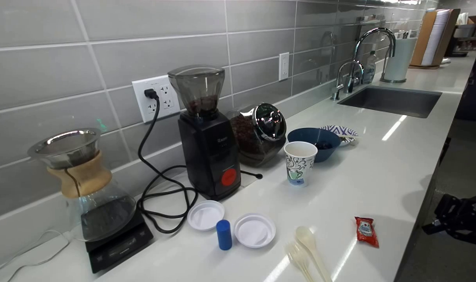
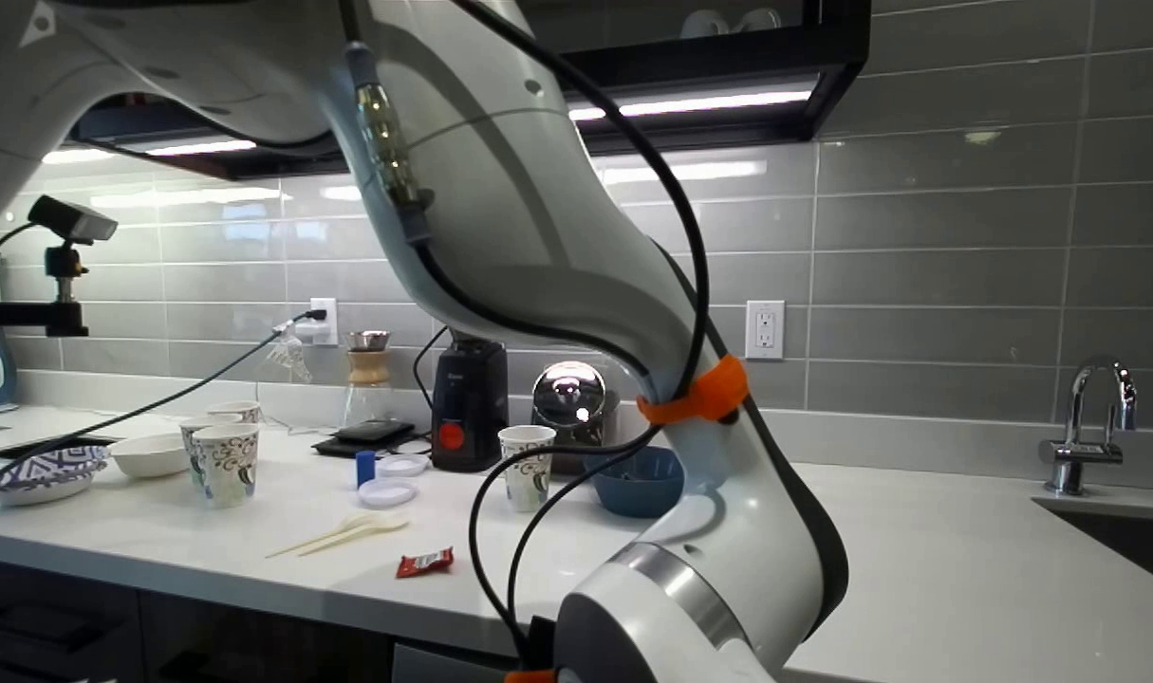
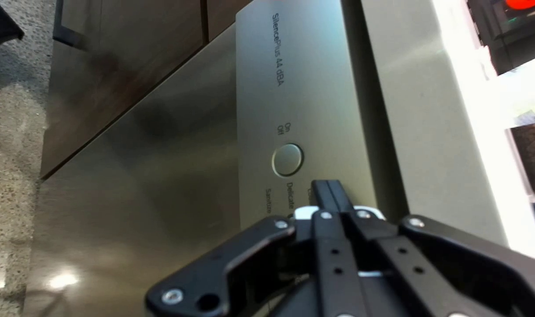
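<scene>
The fingers (image 3: 322,196) are held together, side by side, in front of a silver panel (image 3: 293,101); whether the panel is touched cannot be made out from this angle. Just beyond the fingers, at ten o'clock in the wrist view, a round button (image 3: 287,160) is set in the panel, with "On" and "Off" printed at its twelve and "Delicate" at its six. A metal door (image 3: 161,185) is seen at nine o'clock from the fingers, with a dark cabinet (image 3: 135,75) beyond it at ten. The edge of the tabletop (image 3: 428,114) is found at two o'clock. In an exterior view, a red packet (image 1: 366,232) is seen on the tabletop at nine o'clock from the fingers. With the packet as centre, a spoon (image 1: 310,243) and a fork (image 1: 299,257) are laid close together at eight; a blue cylinder (image 1: 224,235) is stood between two lids (image 1: 254,230) at nine; a grinder (image 1: 208,152) is stood at ten; a bowl (image 1: 327,155) is placed at eleven, behind a cup (image 1: 300,168). At twelve a sink (image 1: 390,103) is let in.
</scene>
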Controlling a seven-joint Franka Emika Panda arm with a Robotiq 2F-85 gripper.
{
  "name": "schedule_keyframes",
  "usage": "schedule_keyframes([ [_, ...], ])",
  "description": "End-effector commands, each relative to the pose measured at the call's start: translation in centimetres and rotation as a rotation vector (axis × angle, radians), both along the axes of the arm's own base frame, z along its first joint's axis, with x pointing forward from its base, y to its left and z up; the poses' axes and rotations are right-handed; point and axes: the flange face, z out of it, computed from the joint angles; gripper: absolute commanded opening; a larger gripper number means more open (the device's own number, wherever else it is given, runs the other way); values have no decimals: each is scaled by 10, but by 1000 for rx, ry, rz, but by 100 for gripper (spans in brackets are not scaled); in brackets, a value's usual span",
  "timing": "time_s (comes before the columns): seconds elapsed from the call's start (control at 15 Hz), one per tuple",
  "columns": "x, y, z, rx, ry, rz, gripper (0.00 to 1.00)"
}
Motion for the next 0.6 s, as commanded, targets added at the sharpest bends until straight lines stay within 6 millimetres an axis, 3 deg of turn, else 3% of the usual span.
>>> schedule_keyframes([
  [0.0,4,4,-4,14,26,-19,0],
  [0.53,5,1,-4,-11,19,-31,0],
])
